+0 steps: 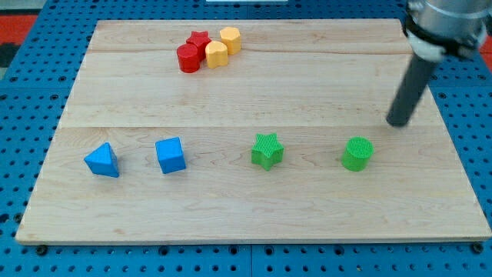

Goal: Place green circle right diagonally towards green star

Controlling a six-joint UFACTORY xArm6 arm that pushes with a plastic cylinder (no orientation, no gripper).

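Where the pale wooden board (254, 208) runs toward the view's right, the green ribbed plastic cylinder, the task's green circle (357, 153), stands upright on its flat base, round face up, long axis vertical, so it points no particular way across the board. Its side wall shows fine vertical ridges; the top is flat and slightly lighter. To its left, well apart, sits the green ribbed plastic star block (267, 150), also flat on the board, two points aimed toward the view's top. The straight dark rod comes down from the view's upper right, leaning a little, and my tip (399, 123) rests at board level up and to the right of the green cylinder, near it but with a clear gap (no contact seen). It is a plain rod with nothing to open or close, and it carries nothing. Farther left in the same row lie a blue plastic triangular wedge block (102, 160) and a blue plastic cube-like block (170, 155), smooth-faced, apart from each other. Near the view's top, a tight cluster: red plastic cylinder (188, 58), red plastic star (199, 41), and two yellow plastic blocks, one six-sided and (231, 38) one heart-shaped, touching or nearly so. The board shows lengthwise grain and plank seams and rests on a blue perforated base (31, 115).
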